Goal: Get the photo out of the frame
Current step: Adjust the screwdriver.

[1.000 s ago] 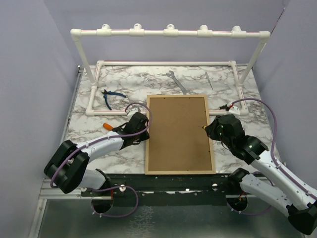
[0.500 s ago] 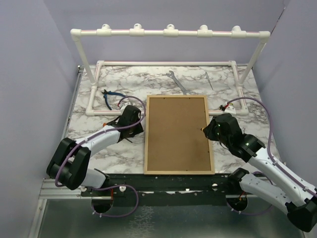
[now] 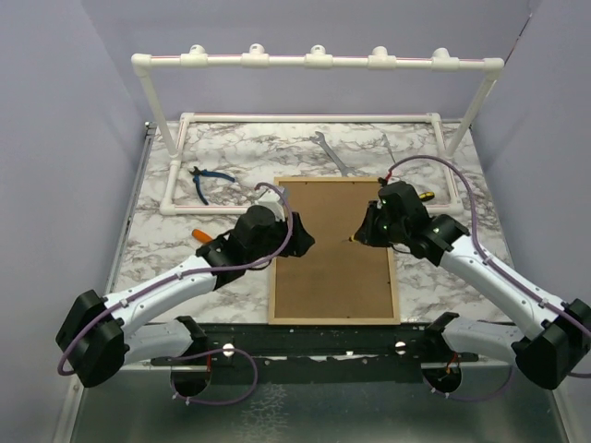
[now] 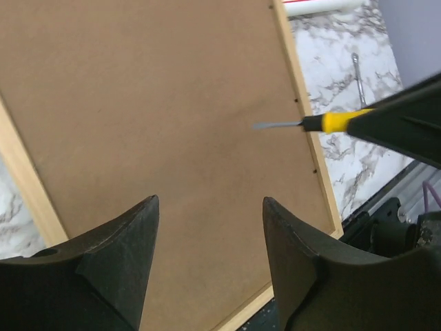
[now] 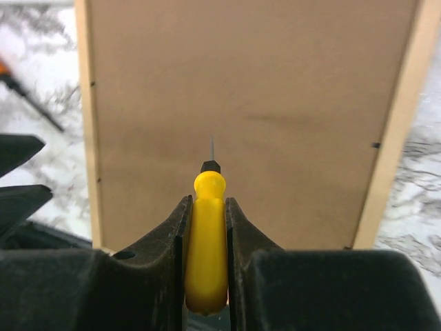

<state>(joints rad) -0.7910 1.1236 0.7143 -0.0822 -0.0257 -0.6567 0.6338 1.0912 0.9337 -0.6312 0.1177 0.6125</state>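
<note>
The frame [image 3: 334, 277] lies face down on the marble table, its brown fibreboard back up and thin light-wood edging around it. The photo is hidden beneath that back. My left gripper [image 3: 301, 244] hovers over the frame's left part, open, with only backboard [image 4: 172, 103] showing between its fingers [image 4: 138, 234]. My right gripper [image 3: 362, 236] hangs above the frame's right half, shut on a yellow-handled screwdriver [image 5: 207, 234]. The screwdriver's thin blade points toward the middle of the board. The left wrist view shows the same screwdriver [image 4: 331, 122] coming in from the right.
A white PVC pipe rack [image 3: 314, 61] spans the back of the table. Blue-handled pliers [image 3: 208, 180], a wrench [image 3: 331, 152] and a thin metal tool [image 3: 389, 148] lie behind the frame. An orange-handled tool [image 3: 200, 234] lies left of it.
Both arms swung in from beside the frame to above its backboard. The left gripper's jaws have spread wider. The right gripper keeps its hold on the screwdriver.
</note>
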